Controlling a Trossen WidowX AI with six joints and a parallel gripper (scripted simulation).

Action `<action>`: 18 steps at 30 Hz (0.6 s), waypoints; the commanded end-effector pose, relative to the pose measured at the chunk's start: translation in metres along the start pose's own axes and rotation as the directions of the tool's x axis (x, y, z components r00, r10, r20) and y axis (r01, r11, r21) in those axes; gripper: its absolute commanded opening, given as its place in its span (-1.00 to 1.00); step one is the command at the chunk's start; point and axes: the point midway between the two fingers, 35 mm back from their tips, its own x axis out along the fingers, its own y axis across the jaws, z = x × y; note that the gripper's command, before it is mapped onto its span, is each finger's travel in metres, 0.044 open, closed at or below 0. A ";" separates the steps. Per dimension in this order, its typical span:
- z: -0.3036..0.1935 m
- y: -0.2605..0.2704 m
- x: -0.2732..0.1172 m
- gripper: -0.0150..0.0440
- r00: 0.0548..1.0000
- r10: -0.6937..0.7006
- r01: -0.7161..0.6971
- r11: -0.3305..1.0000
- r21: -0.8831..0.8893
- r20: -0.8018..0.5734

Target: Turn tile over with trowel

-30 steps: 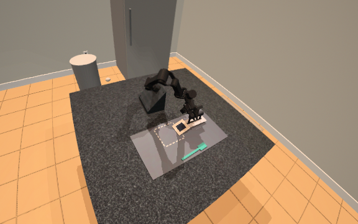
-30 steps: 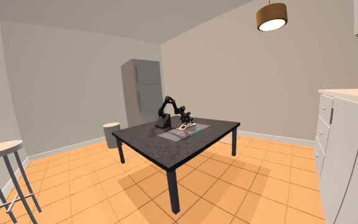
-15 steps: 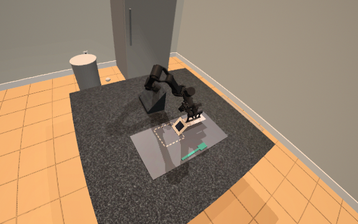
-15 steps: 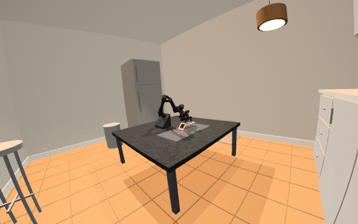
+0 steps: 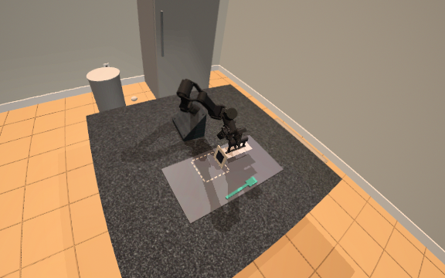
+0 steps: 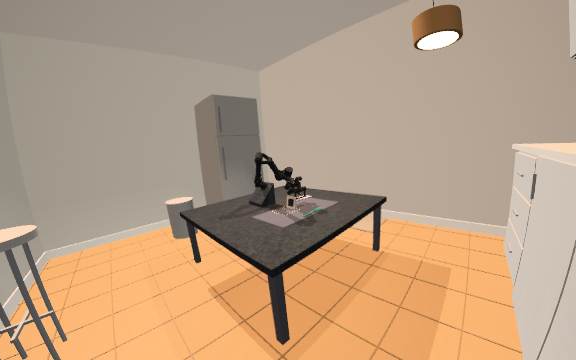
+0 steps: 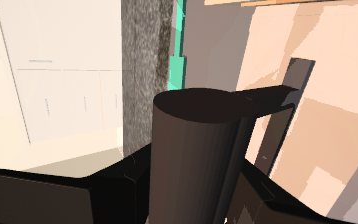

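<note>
The tile [image 5: 220, 156] [image 6: 291, 202], pale with a dark square mark, stands tilted up on edge beside the right part of the dashed outline [image 5: 206, 181]. Its marked face shows in the top and exterior views. My gripper [image 5: 236, 144] [image 6: 298, 191] [image 7: 194, 145] is low over the mat, just right of the tile, shut on the trowel's handle. In the wrist view the trowel [image 7: 195, 155] shows as a thick dark cylinder with an arm leading to a dark bar. Its blade, and whether it touches the tile, cannot be made out.
A green spatula-like tool [image 5: 242, 188] [image 6: 313, 212] [image 7: 177, 72] lies near the front edge of the grey mat [image 5: 191, 201]. A pale flat strip [image 5: 249, 147] lies under the gripper, right of the tile. The dark table [image 5: 141, 216] surrounds the mat.
</note>
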 end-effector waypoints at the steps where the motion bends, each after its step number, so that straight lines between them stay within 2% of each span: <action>1: 0.011 0.003 -0.001 -0.49 1.000 0.010 -0.010 1.000 0.004 -0.004; 12: 0.024 0.000 0.002 -0.49 1.000 0.009 -0.009 1.000 0.003 -0.004; 18: -0.006 0.012 -0.006 -0.49 1.000 0.004 -0.004 1.000 0.008 -0.010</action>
